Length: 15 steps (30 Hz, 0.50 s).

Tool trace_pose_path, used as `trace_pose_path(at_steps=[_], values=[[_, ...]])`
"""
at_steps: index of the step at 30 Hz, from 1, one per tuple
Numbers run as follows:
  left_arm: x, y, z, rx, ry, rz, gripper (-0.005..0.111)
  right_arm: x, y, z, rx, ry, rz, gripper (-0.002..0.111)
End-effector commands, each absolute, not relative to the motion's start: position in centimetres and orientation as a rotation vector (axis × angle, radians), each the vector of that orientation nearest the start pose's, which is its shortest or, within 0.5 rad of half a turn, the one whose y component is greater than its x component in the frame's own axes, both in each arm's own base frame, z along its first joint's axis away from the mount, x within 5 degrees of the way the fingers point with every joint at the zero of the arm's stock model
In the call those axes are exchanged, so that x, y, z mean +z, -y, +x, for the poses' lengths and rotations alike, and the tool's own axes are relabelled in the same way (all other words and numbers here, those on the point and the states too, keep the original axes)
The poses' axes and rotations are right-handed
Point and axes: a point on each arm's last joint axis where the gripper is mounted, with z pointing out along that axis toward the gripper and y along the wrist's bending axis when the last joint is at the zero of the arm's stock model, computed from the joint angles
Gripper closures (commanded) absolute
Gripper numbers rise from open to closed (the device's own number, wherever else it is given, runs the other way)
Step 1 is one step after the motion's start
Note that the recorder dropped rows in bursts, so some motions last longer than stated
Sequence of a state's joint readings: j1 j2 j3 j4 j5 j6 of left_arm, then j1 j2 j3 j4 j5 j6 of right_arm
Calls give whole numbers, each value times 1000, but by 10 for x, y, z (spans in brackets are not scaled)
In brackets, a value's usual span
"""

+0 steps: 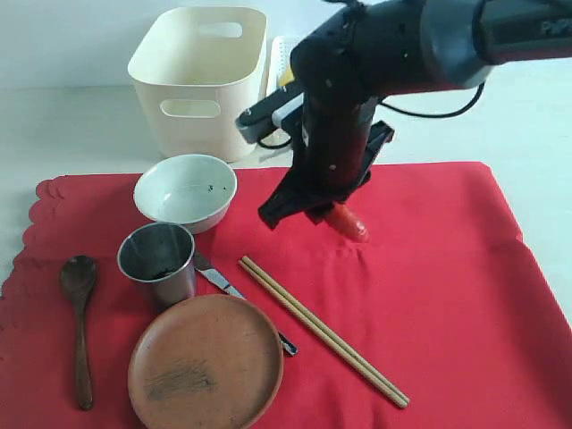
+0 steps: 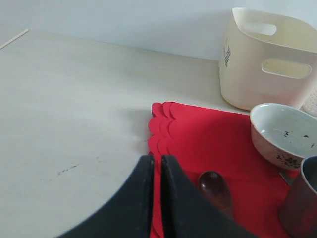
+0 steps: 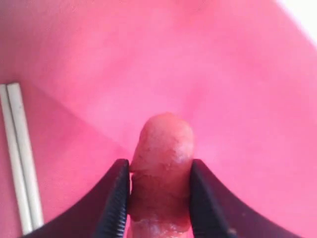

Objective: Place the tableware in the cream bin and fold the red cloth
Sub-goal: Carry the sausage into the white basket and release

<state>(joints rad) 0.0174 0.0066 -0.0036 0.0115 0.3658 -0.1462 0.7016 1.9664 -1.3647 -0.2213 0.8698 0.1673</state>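
- right arm (image 1: 357, 63): glossy black moulded shells, rounded and bulging at the joints.
- dark grey cylindrical link (image 1: 465, 36), at the far right of the right arm: smooth, meeting the black shells at a darker collar.
- thin black cable (image 1: 433, 116): a single strand looping under the grey link.
- box-shaped grey and white block (image 1: 268, 114), on the left flank of the wrist housing: dark bar with a pale face behind it.
- right gripper (image 3: 159, 166): two matte black tapering fingers (image 3: 111, 203), broad at the base, with blunt rounded tips.
- left gripper (image 2: 156, 158): two matte black curved fingers (image 2: 138, 198), outer edges sweeping to narrow tips, inner faces straight.
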Motion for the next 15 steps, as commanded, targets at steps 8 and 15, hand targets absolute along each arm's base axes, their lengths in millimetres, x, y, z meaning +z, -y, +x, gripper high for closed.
trace_pose_path(at_steps=[8,15], values=[[181,-1,53,-76,-1840,-145,99,271,-204,332,-218,-2373,-782,108],[181,-1,53,-76,-1840,-145,99,288,-186,378,-2,-2199,-626,108]])
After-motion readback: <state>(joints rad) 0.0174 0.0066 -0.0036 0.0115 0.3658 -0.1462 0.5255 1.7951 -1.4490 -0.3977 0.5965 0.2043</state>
